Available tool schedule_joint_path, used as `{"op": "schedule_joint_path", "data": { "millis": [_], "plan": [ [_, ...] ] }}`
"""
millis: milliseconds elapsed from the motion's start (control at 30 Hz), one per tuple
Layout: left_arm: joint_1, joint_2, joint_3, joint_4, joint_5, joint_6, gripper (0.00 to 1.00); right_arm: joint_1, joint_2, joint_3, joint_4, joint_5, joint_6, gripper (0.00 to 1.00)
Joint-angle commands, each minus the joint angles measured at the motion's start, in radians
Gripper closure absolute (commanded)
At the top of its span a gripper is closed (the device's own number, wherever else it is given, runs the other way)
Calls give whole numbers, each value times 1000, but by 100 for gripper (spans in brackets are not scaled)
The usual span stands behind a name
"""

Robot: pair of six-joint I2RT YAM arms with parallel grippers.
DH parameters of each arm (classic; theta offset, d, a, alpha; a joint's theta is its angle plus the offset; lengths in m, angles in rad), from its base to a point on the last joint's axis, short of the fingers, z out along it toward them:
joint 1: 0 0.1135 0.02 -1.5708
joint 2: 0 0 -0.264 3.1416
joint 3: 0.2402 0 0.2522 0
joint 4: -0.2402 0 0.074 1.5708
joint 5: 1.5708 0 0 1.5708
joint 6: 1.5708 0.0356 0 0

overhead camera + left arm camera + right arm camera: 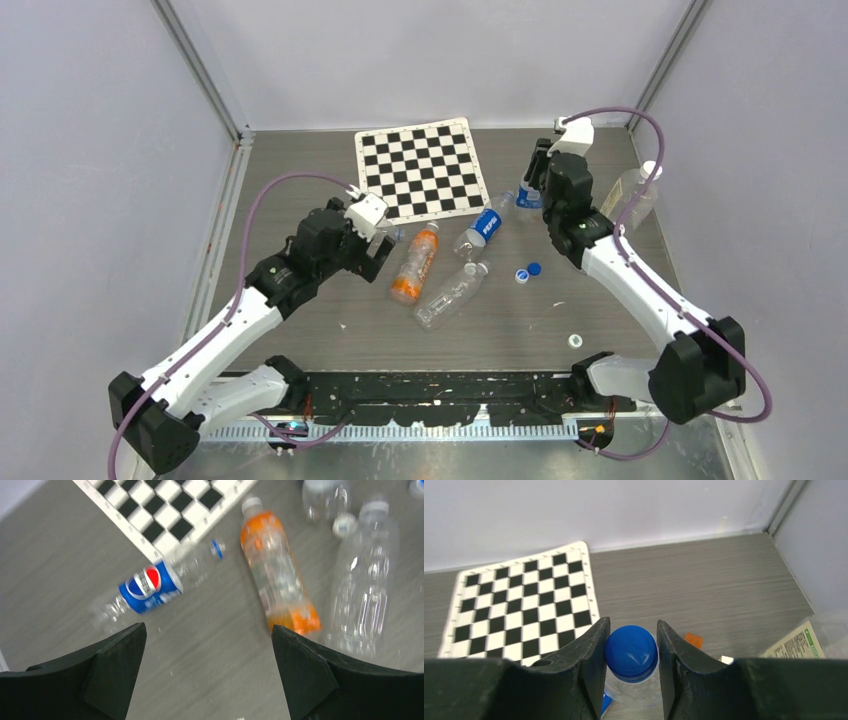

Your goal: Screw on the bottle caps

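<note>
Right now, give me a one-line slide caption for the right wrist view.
Right tool clamps a blue cap atop a clear bottle, checkerboard mat behind.

Mat (420,168): black-and-white checks with a white border. Table (500,335): grey with a fine streaked grain. Walls (450,50): pale lilac-grey. Label (149,587): blue, with a red, white and blue roundel. Orange bottle (277,575): white top. Clear bottle (452,294): colourless. Blue cap (631,653); loose blue cap (534,268); white cap (575,340). Arms (625,275): white and black.
</note>
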Motion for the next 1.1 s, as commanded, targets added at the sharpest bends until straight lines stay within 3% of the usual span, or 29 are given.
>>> {"op": "schedule_joint_path", "data": {
  "millis": [0,233,500,867,967,1067],
  "plan": [
    [3,27,56,-225,48,7,0,-22,41,-19,165,70,-36,100],
    [-1,-42,10,-204,62,-139,0,-44,99,-41,202,45,15,100],
    [-1,-226,-150,-93,-45,-61,0,-51,118,-71,192,39,54,100],
    [0,-228,-191,-98,-28,-9,0,-53,138,-84,152,21,61,99],
    [0,-230,-192,-98,-37,-10,0,-53,142,-81,134,16,56,95],
    [0,-236,-197,-94,-39,-4,0,-53,141,-81,117,10,52,84]
  ]
}}
